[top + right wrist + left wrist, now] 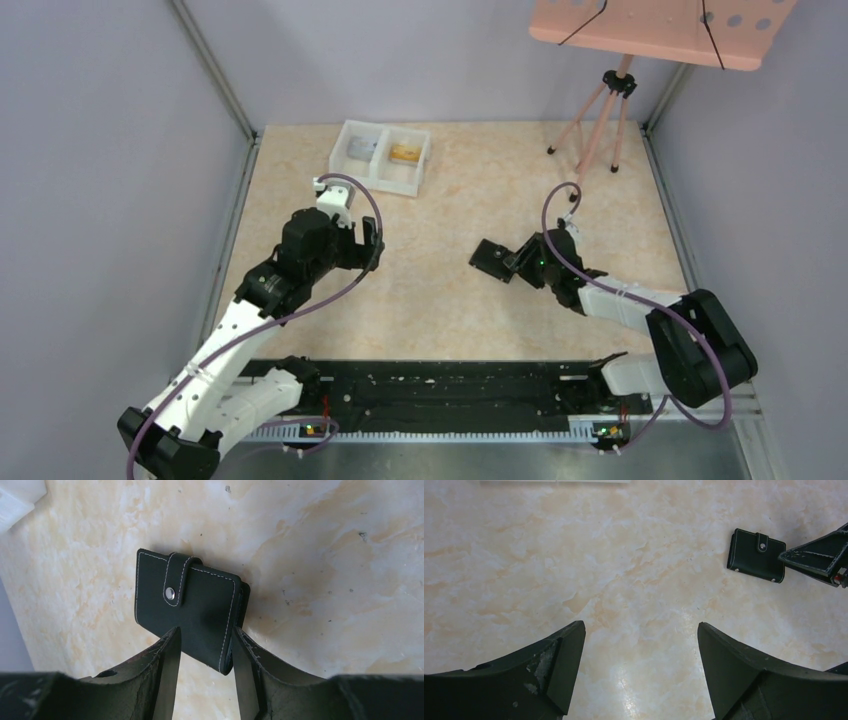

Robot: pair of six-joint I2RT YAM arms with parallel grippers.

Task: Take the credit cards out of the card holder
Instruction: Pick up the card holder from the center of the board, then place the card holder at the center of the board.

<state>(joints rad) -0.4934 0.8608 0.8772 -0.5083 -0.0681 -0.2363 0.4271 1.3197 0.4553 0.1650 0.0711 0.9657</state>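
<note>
The black card holder [492, 259] lies right of the table's middle, its snap strap closed. It also shows in the left wrist view [756, 555] and the right wrist view [192, 602]. My right gripper [514, 263] [204, 630] is low at the holder's near corner. Its jaws are partly open, one finger over the holder's face and the other against its edge. An orange-gold credit card [405, 153] lies in the white tray's right compartment, and a blue-grey card [362, 148] in the left one. My left gripper [371, 243] [640, 626] is open and empty above bare table.
The white two-compartment tray [378, 175] stands at the back, left of centre. A pink tripod [600, 120] with a pink board on top stands at the back right. Grey walls enclose the table on three sides.
</note>
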